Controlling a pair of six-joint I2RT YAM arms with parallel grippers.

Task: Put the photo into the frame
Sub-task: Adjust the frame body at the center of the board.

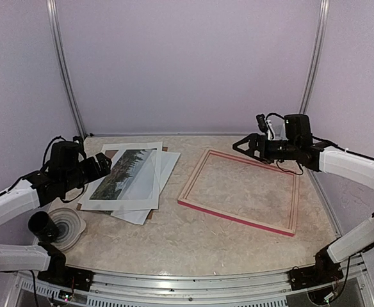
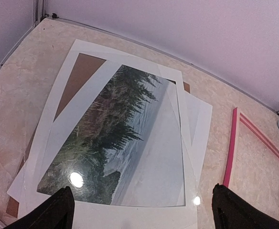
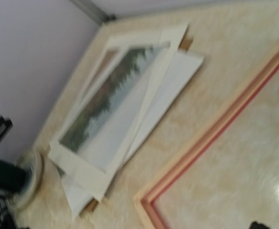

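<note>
The left gripper point(image 1: 102, 165) hangs wide open by the photo point(image 1: 124, 174), which lies on white sheets point(image 1: 168, 165). The right gripper point(image 1: 240, 146), open too, hangs over the far edge of the frame point(image 1: 193, 206), which lies flat beside the sheets.

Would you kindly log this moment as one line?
photo on stack; frame empty; left gripper open near photo; right gripper open near frame

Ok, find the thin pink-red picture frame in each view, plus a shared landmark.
Top external: the thin pink-red picture frame lies right of centre.
Left wrist: the frame shows a corner at the right edge.
Right wrist: the frame shows a corner, lower right.
Shared landmark: the landscape photo of dark trees, left of it everywhere.
</note>
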